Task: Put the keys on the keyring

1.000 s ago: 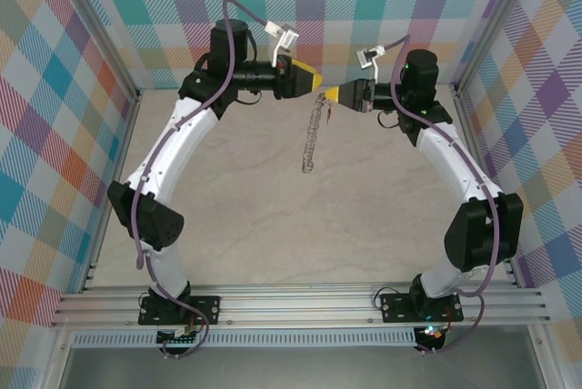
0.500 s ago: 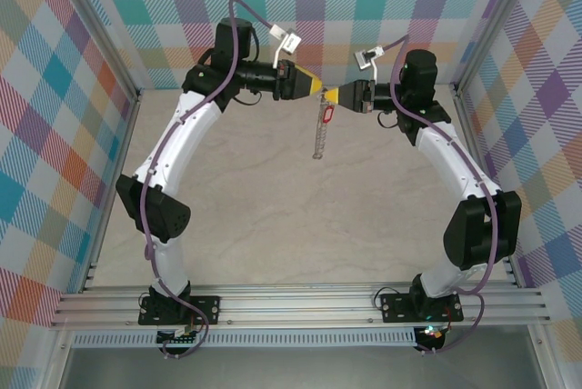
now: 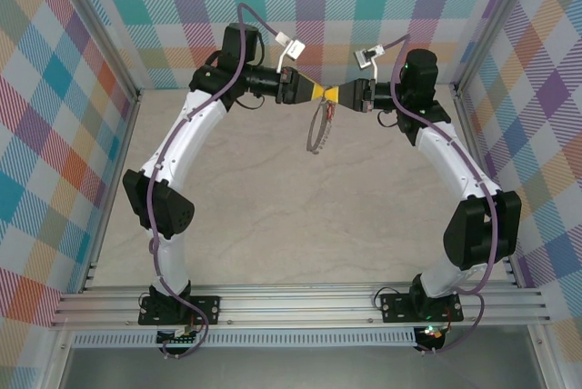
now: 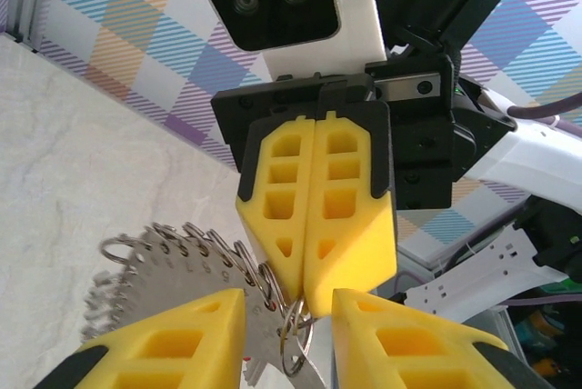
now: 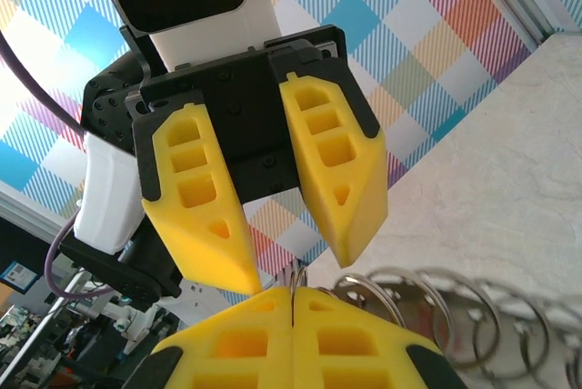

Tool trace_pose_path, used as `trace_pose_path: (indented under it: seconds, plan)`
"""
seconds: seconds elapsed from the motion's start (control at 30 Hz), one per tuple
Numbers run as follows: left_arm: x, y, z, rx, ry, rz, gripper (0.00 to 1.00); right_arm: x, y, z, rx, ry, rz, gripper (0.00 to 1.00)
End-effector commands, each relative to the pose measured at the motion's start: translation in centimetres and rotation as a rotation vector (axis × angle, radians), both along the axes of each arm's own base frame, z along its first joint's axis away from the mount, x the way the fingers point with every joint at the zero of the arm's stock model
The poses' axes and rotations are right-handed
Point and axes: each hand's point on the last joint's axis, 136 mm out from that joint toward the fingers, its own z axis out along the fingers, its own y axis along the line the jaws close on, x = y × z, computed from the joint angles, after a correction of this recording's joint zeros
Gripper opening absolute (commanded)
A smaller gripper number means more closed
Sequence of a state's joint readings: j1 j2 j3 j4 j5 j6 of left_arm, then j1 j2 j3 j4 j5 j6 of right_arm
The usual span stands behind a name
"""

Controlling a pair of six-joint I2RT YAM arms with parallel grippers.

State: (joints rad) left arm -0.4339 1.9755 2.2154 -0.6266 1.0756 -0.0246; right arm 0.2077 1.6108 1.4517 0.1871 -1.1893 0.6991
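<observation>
The 2 grippers are set tip to tip above the far part of the table (image 3: 273,216); the left gripper (image 3: 319,94) is pointed right and the right gripper (image 3: 336,94) is pointed left. The right gripper's yellow fingers (image 4: 314,189) are pressed flat together, and a thin wire loop of the keyring (image 3: 317,130) is pinched at their very tips; these jaws are closed on the keyring. From that pinch the keyring is hung in the air above the table; its rim is seen as a row of small linked loops.

In the left wrist view the left gripper's 2 fingers (image 4: 173,339) are held apart, 1 on each side of the right gripper's tips; a small loop and part of the beaded rim are seen in the gap between them; these jaws are open, and whether either pad is touching metal cannot be told. In the right wrist view the same gap is seen from the other side, with the loops fanned out to the right of the closed fingers.

A small red tag is seen in the top view just beside the upper part of the keyring, under the right gripper; the key (image 3: 329,114) itself is too small to be made out.
</observation>
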Motion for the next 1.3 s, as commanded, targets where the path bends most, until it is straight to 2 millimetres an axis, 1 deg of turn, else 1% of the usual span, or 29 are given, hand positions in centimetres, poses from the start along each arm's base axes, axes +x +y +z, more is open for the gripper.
trace_pose_path:
  seconds: [0.0, 0.2, 0.4, 0.6, 0.9, 1.13, 1.27]
  plan:
    - [-0.6, 0.2, 1.0, -0.023, -0.028, -0.037, 0.3, 0.2, -0.2, 1.1, 0.014, -0.057, 0.008, 0.0]
    - [-1.1, 0.1, 0.8, -0.026, -0.016, -0.063, 0.29, 0.3, -0.2, 1.0, 0.012, -0.058, 0.0, 0.0]
    - [-1.7, 0.0, 1.1, -0.033, -0.021, -0.088, 0.28, 0.5, -0.3, 0.8, 0.01, -0.051, -0.013, 0.0]
    - [-2.4, -0.2, 0.9, -0.033, -0.016, -0.115, 0.25, 0.7, -0.3, 0.7, 0.009, -0.047, -0.022, 0.0]
    - [-2.5, -0.5, 0.7, -0.032, -0.017, -0.124, 0.2, 0.9, -0.4, 0.3, 0.008, -0.042, -0.025, 0.0]
    - [-2.8, -0.9, 0.6, -0.034, -0.016, -0.136, 0.2, 1.1, -0.3, -0.1, 0.006, -0.034, -0.027, 0.0]
    - [-2.9, -1.0, 0.7, -0.035, -0.018, -0.138, 0.23, 1.1, -0.3, -0.2, 0.006, -0.03, -0.029, 0.0]
